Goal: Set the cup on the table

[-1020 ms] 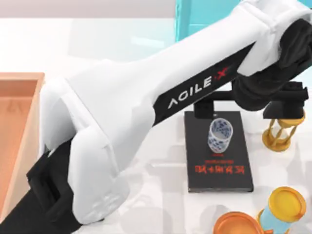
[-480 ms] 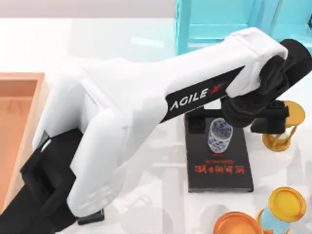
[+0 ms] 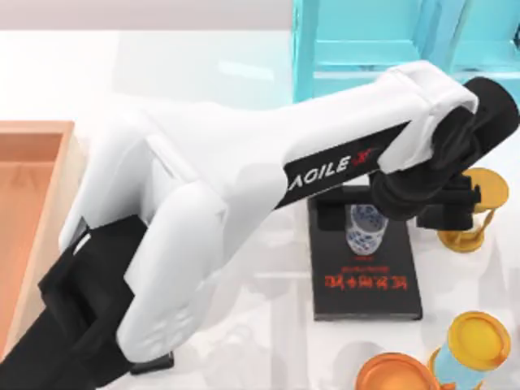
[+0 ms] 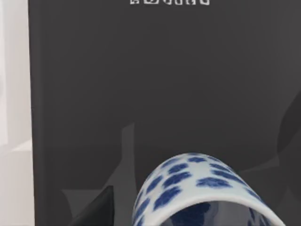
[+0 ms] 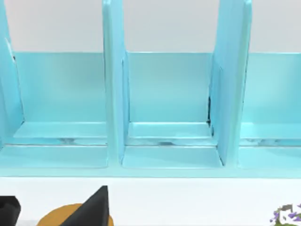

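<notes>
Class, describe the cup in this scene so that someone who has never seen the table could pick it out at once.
Find the black book with red lettering on the right half of the white table. The cup stands on the book's far end, with the left end effector around it. It is small, handleless, white with blue blotches, unlike the gold hourglass beside the book or the yellow-topped cylinder nearer the front.
</notes>
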Controlling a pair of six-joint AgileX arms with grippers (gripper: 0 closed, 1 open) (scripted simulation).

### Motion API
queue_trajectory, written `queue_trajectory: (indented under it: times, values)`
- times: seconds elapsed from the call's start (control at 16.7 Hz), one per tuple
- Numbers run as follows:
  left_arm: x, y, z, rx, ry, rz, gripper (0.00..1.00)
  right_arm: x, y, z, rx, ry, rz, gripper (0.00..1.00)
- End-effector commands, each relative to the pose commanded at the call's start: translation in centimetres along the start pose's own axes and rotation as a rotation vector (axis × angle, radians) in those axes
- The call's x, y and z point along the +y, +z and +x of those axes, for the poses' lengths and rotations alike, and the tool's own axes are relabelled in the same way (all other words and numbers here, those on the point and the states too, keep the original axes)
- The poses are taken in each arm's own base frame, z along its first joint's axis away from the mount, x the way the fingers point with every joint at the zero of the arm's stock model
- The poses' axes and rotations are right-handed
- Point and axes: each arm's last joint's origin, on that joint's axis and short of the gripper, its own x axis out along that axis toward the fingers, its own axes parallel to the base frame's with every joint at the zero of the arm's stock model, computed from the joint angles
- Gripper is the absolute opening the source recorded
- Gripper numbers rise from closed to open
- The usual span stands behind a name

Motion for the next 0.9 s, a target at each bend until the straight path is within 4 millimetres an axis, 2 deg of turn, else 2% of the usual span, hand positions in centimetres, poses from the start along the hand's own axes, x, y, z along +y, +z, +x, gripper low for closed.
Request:
queue_trajectory:
  times: [0.66,0.9]
  values:
    - [0.0,0.0,0.0,0.0,0.0,0.0,0.02,0.0,0.0,0.0,0.0,0.0,0.0,1.0]
    - [0.0,0.0,0.0,0.0,0.0,0.0,0.0,0.0,0.0,0.0,0.0,0.0,0.0,1.0]
